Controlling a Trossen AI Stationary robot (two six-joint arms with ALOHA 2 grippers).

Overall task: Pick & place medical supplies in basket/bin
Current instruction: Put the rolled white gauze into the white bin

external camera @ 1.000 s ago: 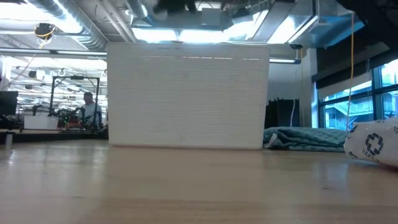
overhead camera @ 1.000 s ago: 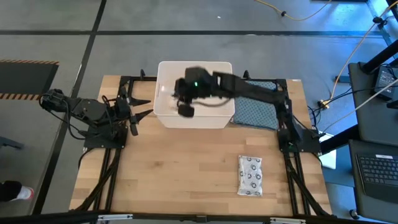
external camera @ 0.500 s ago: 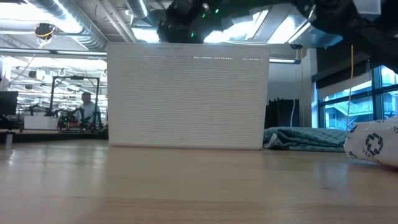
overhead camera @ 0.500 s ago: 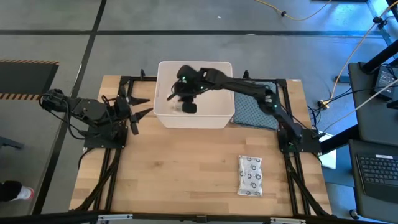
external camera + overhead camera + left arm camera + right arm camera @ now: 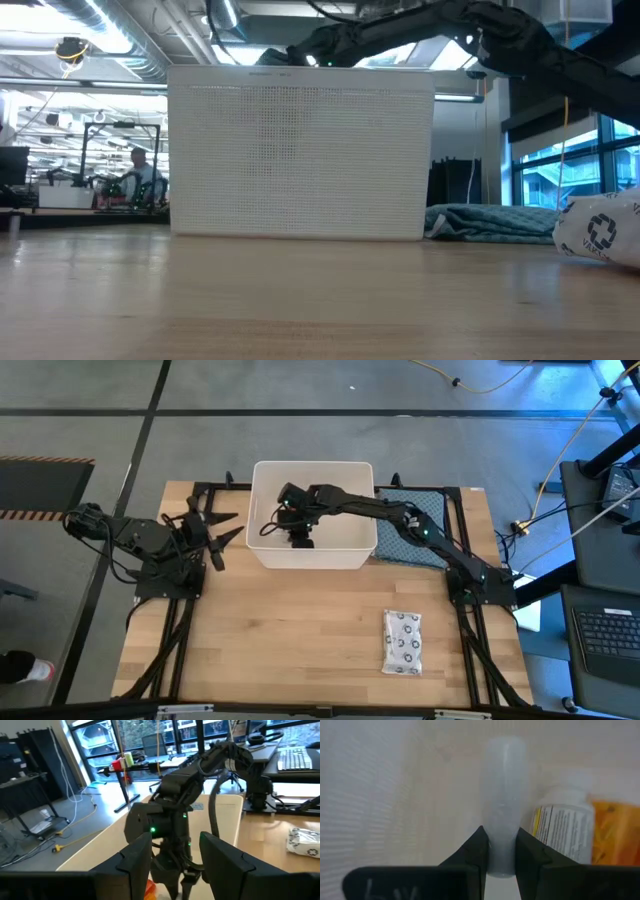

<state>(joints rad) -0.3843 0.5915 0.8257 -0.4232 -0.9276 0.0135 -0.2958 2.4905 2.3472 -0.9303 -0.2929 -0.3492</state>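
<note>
The white bin [image 5: 262,550] stands at the table's far middle; the low view shows its near wall [image 5: 300,150]. My right gripper [image 5: 298,536] reaches down inside it, shut on a pale white cylinder [image 5: 503,790]. On the bin's floor beside it lie a white labelled pill bottle [image 5: 561,832] and an orange-red item [image 5: 616,835]. The white packet with dark logos lies flat on the table at the near right, and also shows in the low view [image 5: 600,230]. My left gripper [image 5: 232,528] waits open, left of the bin. My right gripper pinches the white cylinder's near end [image 5: 501,851] between its two fingers [image 5: 476,851]. The fingers point down into the bin and run along the cylinder. Whether its far end rests on the bin's floor, I cannot tell.
A blue-grey patterned cloth [image 5: 412,530] lies against the bin's right side and shows in the low view [image 5: 490,220]. Black frame rails run along both table sides. Bare wood lies between the bin and the near edge.
My right gripper has gone down from above the bin's rim into the bin and a little toward its near wall, staying shut on the white cylinder. The arm has stretched out lower over the bin's right side.
</note>
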